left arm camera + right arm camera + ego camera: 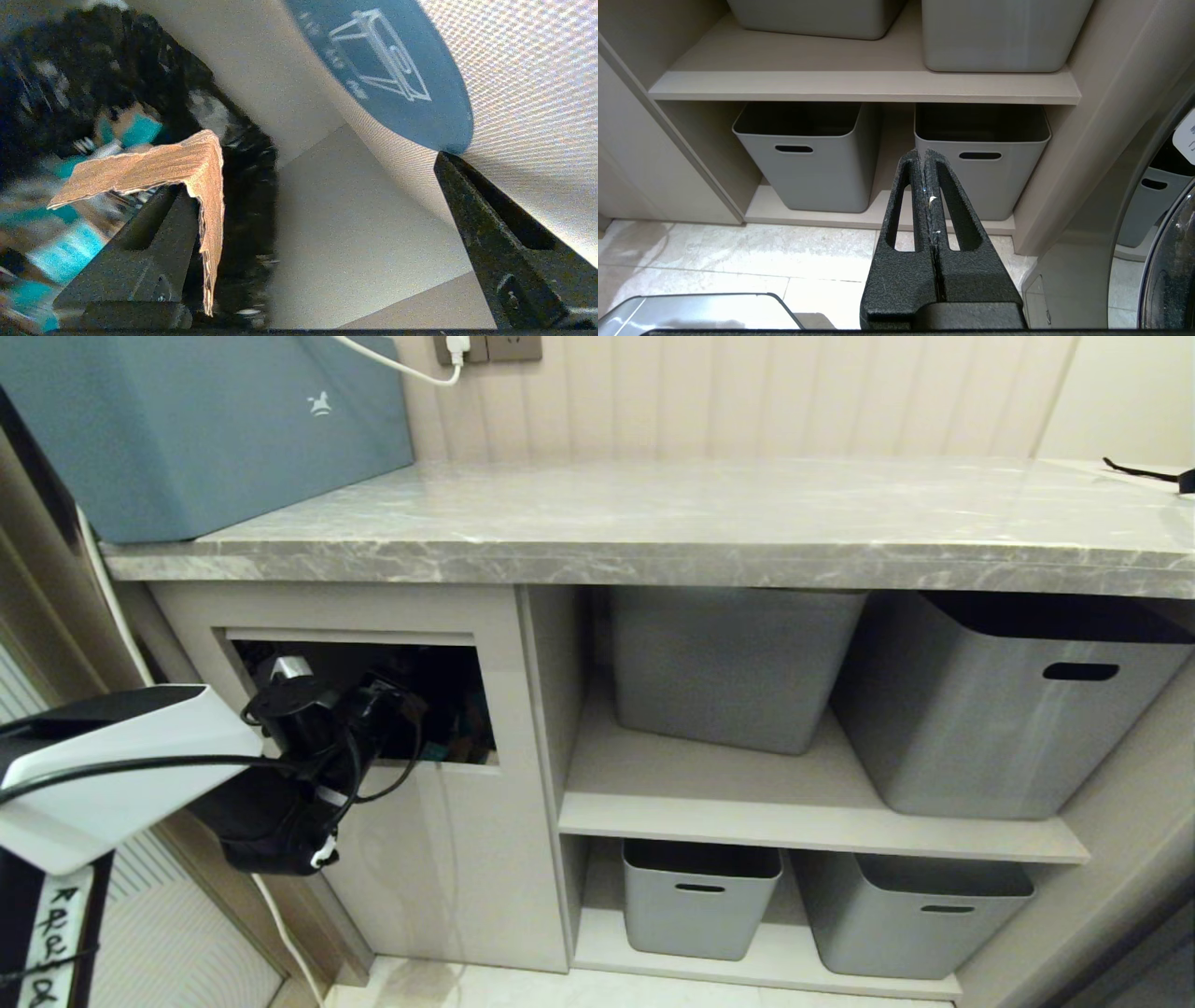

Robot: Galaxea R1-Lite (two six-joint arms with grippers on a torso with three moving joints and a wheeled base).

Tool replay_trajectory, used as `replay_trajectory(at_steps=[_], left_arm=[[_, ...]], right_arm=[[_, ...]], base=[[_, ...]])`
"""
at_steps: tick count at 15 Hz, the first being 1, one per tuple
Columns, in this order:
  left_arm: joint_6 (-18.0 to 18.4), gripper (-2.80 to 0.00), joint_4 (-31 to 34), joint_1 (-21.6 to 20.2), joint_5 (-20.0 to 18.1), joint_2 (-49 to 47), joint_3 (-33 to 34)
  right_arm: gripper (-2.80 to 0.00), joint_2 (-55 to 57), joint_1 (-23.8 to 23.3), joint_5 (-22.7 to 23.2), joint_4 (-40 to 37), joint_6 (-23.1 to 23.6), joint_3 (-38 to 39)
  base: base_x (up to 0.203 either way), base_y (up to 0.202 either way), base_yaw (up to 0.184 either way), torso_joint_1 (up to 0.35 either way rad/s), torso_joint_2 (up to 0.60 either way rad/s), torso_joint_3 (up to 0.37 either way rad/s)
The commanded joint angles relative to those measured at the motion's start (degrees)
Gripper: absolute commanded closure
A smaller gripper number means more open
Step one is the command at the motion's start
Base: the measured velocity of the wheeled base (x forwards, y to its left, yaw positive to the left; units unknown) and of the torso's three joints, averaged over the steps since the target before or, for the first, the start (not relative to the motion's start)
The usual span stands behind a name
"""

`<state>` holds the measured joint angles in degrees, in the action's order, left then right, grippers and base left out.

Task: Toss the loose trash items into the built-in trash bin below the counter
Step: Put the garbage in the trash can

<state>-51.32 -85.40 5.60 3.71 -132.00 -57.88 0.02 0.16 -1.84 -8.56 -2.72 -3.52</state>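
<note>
Inside the built-in trash bin (439, 859), a cardboard scrap (187, 172) rests against the spread left hand (303, 224).

We see the table (709, 537) as polished grey stone with white veins, faintly glossy. The tubs (999, 709) under it look like smooth matt grey plastic, on shelves (803, 821) of matt beige board. The bin flap (528, 74) shows a fine woven texture under a smooth blue sticker (387, 70). The scrap (187, 168) is rough, torn tan cardboard. Our right end effector (924, 156) has a grainy black finish; the floor tiles (738, 252) are shiny.
</note>
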Motion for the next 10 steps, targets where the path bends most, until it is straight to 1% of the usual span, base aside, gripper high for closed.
replay_trajectory(at_steps=[1,2,5,9,10], left_arm=[[-3.15,-2.80,-0.53,-0.06,1.93,0.26,0.12],[-4.12,-2.80,-0.61,-0.06,2.28,0.34,0.22],[-10.38,-2.80,-0.78,-0.06,2.62,0.48,0.30],[-11.95,-2.80,-0.83,-0.06,2.60,0.34,0.47],[-13.39,-2.80,-0.83,-0.06,2.65,0.34,0.44]], right_arm=[[0.00,0.06,0.02,0.00,-0.05,-0.01,0.01],[0.00,0.06,0.02,0.00,-0.05,-0.01,0.01],[0.00,0.06,0.02,0.00,-0.05,-0.01,0.01],[0.00,0.06,0.02,0.00,-0.05,-0.01,0.01],[0.00,0.06,0.02,0.00,-0.05,-0.01,0.01]], base=[[0.000,0.000,0.000,0.000,0.00,0.000],[0.000,0.000,0.000,0.000,0.00,0.000],[0.000,0.000,0.000,0.000,0.00,0.000],[0.000,0.000,0.000,0.000,0.00,0.000],[0.000,0.000,0.000,0.000,0.00,0.000]])
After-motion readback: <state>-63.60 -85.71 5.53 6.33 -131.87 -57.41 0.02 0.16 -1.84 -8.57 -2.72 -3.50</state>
